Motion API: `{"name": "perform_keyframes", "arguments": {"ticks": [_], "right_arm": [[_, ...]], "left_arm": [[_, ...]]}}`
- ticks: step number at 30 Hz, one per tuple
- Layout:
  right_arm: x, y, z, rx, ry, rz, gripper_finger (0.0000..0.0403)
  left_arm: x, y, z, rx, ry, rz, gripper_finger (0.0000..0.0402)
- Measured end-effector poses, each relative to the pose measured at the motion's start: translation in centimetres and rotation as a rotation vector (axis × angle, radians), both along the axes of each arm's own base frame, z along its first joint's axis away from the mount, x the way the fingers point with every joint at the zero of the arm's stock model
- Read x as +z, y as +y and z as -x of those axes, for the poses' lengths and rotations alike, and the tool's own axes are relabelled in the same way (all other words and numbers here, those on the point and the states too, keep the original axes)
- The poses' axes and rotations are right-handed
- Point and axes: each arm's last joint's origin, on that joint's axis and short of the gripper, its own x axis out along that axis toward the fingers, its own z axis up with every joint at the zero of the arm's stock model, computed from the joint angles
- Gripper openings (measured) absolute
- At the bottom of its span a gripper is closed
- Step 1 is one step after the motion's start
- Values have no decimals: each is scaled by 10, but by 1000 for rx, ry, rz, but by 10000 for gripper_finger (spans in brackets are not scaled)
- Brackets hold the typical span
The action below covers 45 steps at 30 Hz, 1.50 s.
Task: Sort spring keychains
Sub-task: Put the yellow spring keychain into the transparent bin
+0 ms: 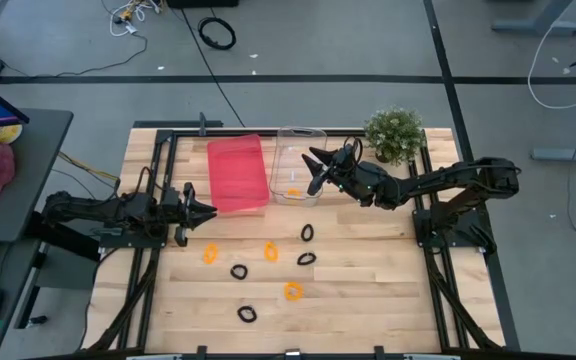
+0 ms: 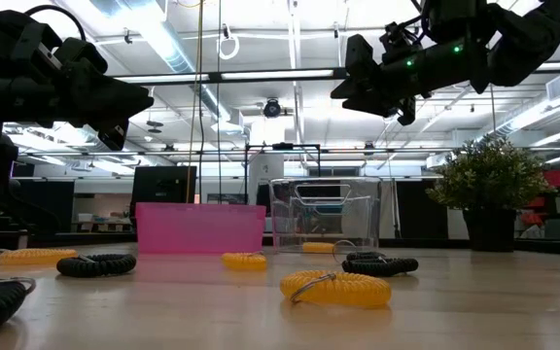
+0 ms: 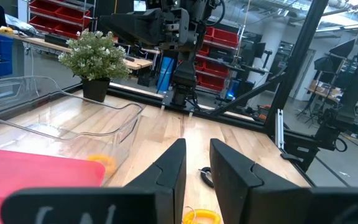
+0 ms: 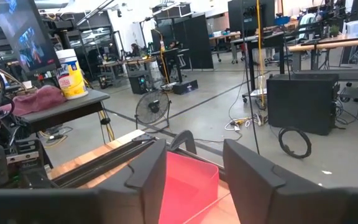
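My right claw (image 1: 315, 170) hangs spread and empty over the clear bin (image 1: 298, 165), where one orange keychain (image 1: 293, 192) already lies. My left claw (image 1: 200, 211) waits beside the pink bin (image 1: 237, 173), fingers slightly apart, holding nothing. The other keychains (image 1: 271, 251), orange and black, lie scattered on the tabletop (image 1: 368, 290). I would go for the nearest orange loop, coming straight down with one finger inside its ring. From here, the pink bin looks empty.
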Motion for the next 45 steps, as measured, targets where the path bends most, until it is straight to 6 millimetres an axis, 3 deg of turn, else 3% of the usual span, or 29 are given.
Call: {"name": "perform_keyframes", "arguments": {"ticks": [12,25,35,45], "right_arm": [[1,1,-1,38,-5,3,166],[20,13,-4,196,-103,140,166],[37,50,-17,310,-59,205,166],[36,100,-14,465,-29,212,166]], "left_arm": [[0,0,0,0,0,0,76],[0,0,0,0,0,0,76],[0,0,0,0,0,0,76],[0,0,0,0,0,0,76]]}}
